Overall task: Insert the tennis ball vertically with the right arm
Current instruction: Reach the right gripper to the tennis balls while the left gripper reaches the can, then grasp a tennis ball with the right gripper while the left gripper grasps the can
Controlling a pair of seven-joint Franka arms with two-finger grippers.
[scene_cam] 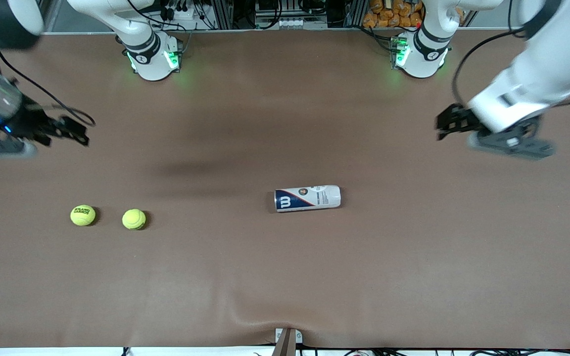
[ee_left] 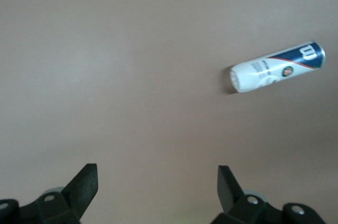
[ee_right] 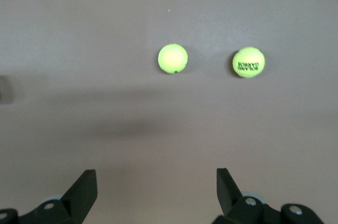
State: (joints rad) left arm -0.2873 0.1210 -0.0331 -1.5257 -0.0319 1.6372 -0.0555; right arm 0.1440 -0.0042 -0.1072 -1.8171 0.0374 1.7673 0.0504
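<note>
Two balls (scene_cam: 83,215) (scene_cam: 134,219) at 8 o'clock, can (scene_cam: 307,198) lying flat centre. Both grippers (scene_cam: 70,131) (scene_cam: 455,121) open, empty. You stand the can up first, mouth up.

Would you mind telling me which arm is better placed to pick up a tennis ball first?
Right. The right gripper, fingers open, hovers at the table end where both yellow-green felt tennis balls lie; the left gripper waits over the other end.
</note>
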